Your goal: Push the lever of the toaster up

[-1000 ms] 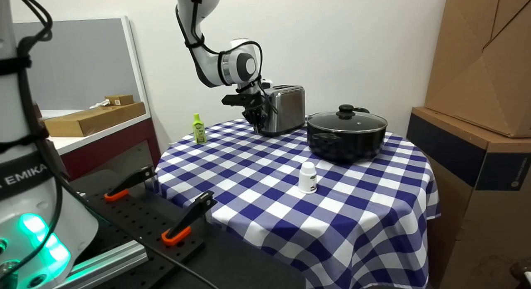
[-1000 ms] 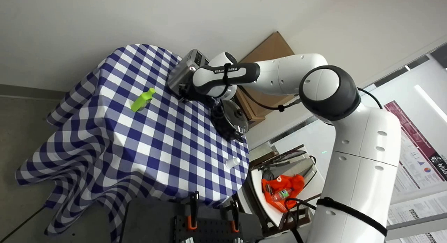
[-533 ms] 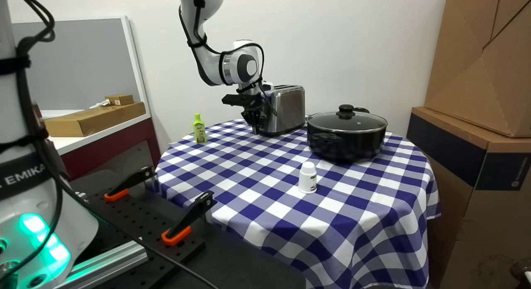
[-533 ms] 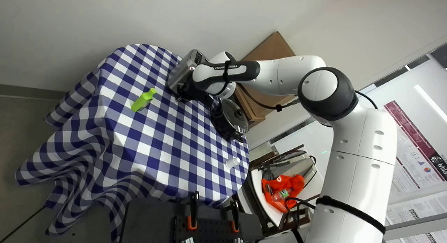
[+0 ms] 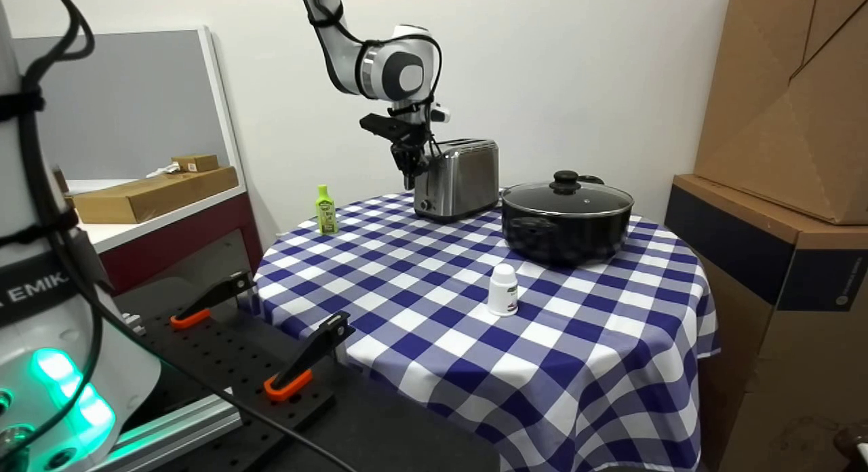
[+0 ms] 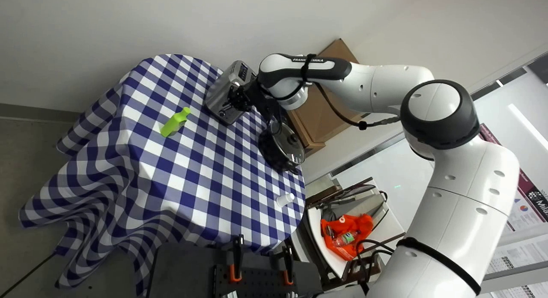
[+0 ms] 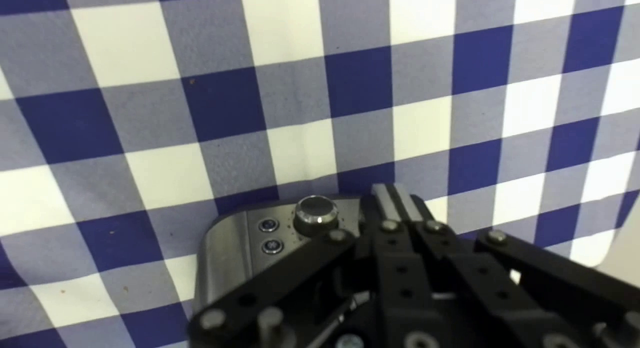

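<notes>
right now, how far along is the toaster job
Done: the shut gripper is at the end of the toaster with the knob. In hand: it has risen there since the earlier frames, perhaps the upward push. Left: confirming the lever is up; I can't make it out.

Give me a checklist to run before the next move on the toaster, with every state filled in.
1. The gripper is closed: ok, its fingertips sit together in the wrist view.
2. The toaster stands upright on the checked cloth: ok.
3. The lever is in plain sight: not ok. The wrist view shows the knob, but the gripper covers much of that end and no view shows the lever clearly.
4. The lever is raised: cannot tell.
5. The fingertips are off the toaster: cannot tell, they overlap it in the wrist view.
6. The pot and green bottle are apart from the gripper: ok, in an exterior view.
</notes>
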`<state>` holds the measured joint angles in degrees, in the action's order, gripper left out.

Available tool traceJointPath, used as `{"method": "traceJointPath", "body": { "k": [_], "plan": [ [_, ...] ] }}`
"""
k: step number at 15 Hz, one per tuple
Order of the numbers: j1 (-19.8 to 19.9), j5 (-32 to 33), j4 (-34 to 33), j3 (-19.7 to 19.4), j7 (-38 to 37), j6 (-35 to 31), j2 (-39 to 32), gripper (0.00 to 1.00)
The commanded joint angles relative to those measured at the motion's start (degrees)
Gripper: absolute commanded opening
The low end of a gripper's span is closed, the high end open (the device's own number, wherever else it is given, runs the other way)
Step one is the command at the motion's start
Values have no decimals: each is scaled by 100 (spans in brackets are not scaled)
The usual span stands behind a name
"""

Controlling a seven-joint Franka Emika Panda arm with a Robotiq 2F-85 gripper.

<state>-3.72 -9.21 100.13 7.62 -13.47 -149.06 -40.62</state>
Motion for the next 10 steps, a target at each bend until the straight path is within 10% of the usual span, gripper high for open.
{"method": "traceJointPath", "body": {
  "k": [1,5,10],
  "plan": [
    [463,-789,708,499,576,522,802,0],
    [650,-1480,1176,637,1026,1091,1482,0],
    [309,-739,1875,-7,688,1485,2454,0]
  ]
}}
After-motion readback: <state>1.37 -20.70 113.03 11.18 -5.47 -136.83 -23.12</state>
